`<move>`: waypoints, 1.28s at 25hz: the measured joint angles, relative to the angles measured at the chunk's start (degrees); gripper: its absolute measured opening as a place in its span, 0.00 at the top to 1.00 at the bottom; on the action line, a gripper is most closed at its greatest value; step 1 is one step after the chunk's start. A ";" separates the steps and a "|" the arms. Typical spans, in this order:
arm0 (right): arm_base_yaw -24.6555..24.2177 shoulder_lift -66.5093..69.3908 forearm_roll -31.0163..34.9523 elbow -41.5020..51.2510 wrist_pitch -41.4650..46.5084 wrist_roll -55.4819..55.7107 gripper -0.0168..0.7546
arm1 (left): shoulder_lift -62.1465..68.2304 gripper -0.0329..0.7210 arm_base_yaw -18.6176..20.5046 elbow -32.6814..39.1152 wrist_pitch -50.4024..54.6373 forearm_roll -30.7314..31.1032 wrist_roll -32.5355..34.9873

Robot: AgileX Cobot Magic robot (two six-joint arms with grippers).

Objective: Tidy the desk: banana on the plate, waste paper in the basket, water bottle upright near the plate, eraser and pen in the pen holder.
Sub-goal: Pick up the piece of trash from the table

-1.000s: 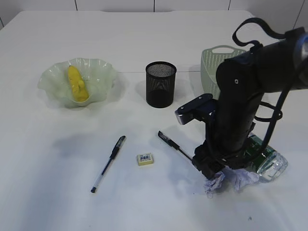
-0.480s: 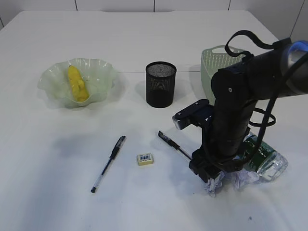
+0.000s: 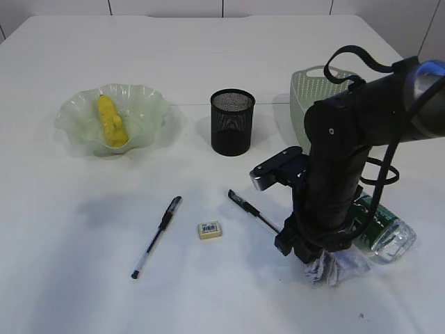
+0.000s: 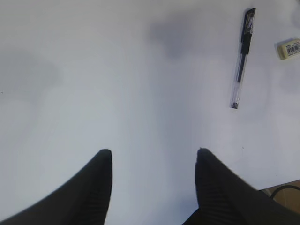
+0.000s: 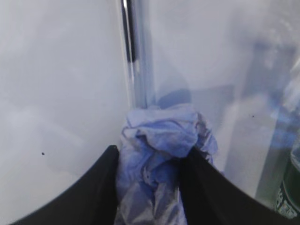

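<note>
- Right gripper [image 5: 149,154]: down at the desk [image 3: 208,56] surface, near right; jaws part open, closing on the crumpled waste paper [image 5: 159,140], a pale wad between both fingers. In ext. view the wad [image 3: 334,266] sits directly under the arm, touching or barely off the tabletop; cannot tell which.
- Left gripper [image 4: 153,157]: fingers apart, nothing between them, hovering over bare desk. Not visible in ext. view.
- Banana [image 3: 110,122]: lying in the plate [image 3: 149,104], far left.
- Pen holder [image 3: 232,122]: upright, centre-far.
- Basket [image 3: 306,90]: far right, behind right arm, partly hidden; contents not visible.
- Water bottle [image 3: 386,233]: lying on its side, near right, just beside the wad and partly behind the arm. Cap not visible.
- Eraser [image 3: 209,229]: flat on desk, centre-near, label up, between the two pens, touching neither.
- Left pen [image 3: 156,236]: flat on desk, diagonal, left of eraser.
- Second pen [image 3: 250,209]: flat on desk, right of eraser, its near end running up to the wad by the right gripper.
</note>
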 joint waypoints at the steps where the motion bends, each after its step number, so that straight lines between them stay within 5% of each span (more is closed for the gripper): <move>1: 0.00 0.00 0.00 0.00 0.26 0.00 0.57 | 0.00 0.42 0.00 0.00 -0.10 0.00 0.00; 23: 0.00 -7.85 -0.16 -0.37 3.64 0.00 0.65 | 0.00 0.42 0.00 0.00 -0.21 0.00 0.00; 32: 0.00 -10.55 -8.97 -8.74 -0.70 5.97 0.65 | 0.00 0.42 0.00 0.00 -0.32 0.00 0.00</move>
